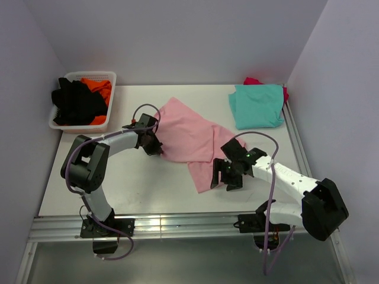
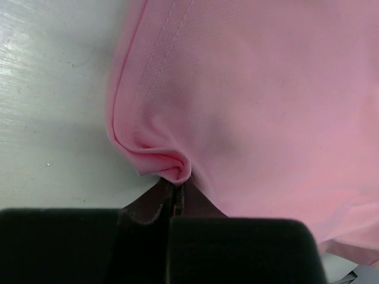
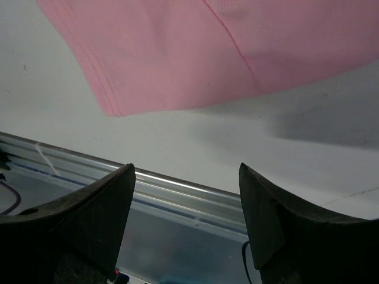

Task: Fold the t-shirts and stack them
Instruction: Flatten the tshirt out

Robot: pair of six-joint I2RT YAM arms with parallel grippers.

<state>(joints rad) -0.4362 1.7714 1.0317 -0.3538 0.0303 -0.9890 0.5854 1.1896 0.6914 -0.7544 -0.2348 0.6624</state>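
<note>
**Left pincer nips pink shirt's edge**

The left gripper is clamped on a bunched fold of the light pink t-shirt, which lies spread mid-table. The right gripper stands with jaws apart beside the shirt's near corner. A folded teal t-shirt lies at the far right.

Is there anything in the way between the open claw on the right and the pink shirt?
No, nothing visible. The right gripper is open, and only bare table shows between it and the edge of the pink shirt.
</note>
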